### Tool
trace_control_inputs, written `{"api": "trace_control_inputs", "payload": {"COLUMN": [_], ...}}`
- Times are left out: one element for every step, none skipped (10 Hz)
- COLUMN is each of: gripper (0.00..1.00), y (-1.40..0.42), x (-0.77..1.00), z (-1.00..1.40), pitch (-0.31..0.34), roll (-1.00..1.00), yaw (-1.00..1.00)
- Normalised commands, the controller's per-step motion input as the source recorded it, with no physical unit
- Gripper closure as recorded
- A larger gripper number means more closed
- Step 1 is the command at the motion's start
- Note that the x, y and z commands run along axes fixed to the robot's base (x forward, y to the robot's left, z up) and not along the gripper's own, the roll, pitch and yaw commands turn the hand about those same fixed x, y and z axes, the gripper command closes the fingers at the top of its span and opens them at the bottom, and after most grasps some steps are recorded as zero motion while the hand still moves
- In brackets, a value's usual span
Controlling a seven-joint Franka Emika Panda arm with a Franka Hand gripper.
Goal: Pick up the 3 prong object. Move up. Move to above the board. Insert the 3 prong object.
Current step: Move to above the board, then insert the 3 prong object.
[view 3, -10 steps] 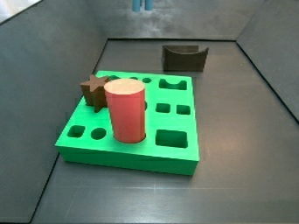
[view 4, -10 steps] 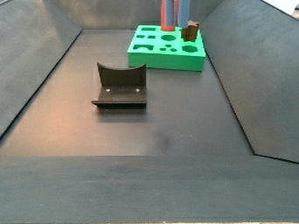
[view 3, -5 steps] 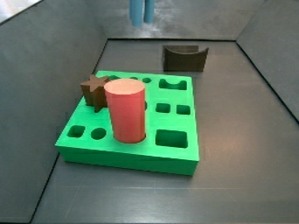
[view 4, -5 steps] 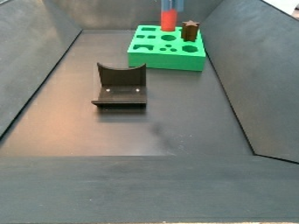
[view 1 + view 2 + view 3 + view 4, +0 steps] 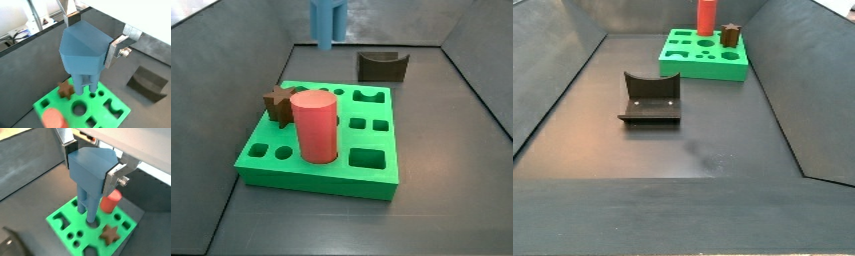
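My gripper (image 5: 90, 37) is shut on the light-blue 3 prong object (image 5: 83, 50). Its silver fingers (image 5: 114, 50) clamp the solid upper body and the prong legs hang down. Both wrist views show this, the second one with the gripper (image 5: 92, 168) and the object (image 5: 90, 173). The green board (image 5: 110, 114) lies below the legs, also in a wrist view (image 5: 63, 223). In a side view the object (image 5: 327, 22) hangs high at the top edge, beyond the board (image 5: 311, 178); the gripper itself is out of frame. In a side view showing the board (image 5: 694, 70), the object is out of view.
A red cylinder (image 5: 314, 125) and a brown star piece (image 5: 277, 100) stand in the board, as both wrist views show (image 5: 52, 119) (image 5: 109, 233). A dark brown U-shaped block (image 5: 382, 66) sits on the floor beyond the board. Grey walls enclose the floor.
The 3 prong object now reaches further down into one side view's frame. It has left the top of the other side view, where it stood beside the red cylinder.
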Motion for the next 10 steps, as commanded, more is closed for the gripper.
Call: {"api": "trace_control_inputs", "payload": {"gripper": [1.00,1.00,1.00,1.00,1.00,1.00,1.00,1.00,1.00,1.00], "y": [-0.41,-0.21,0.00,0.09,0.22,0.31,0.37,0.42,0.46,0.49], "x": [0.06,0.07,0.02,0.06,0.13,0.18,0.17,0.20,0.15,0.13], "z": [0.03,0.02,0.00,-0.09,-0.13,-0.11,-0.09,-0.13,-0.17,-0.21], "pitch": [0.041,0.051,0.000,0.000,0.000,0.010,0.024,0.030,0.036,0.037], "roll": [0.03,0.03,0.00,0.00,0.00,0.00,0.00,0.00,0.00,0.00], "yaw": [0.04,0.03,0.00,0.00,-0.02,-0.09,-0.10,-0.15,-0.15,-0.12]}}
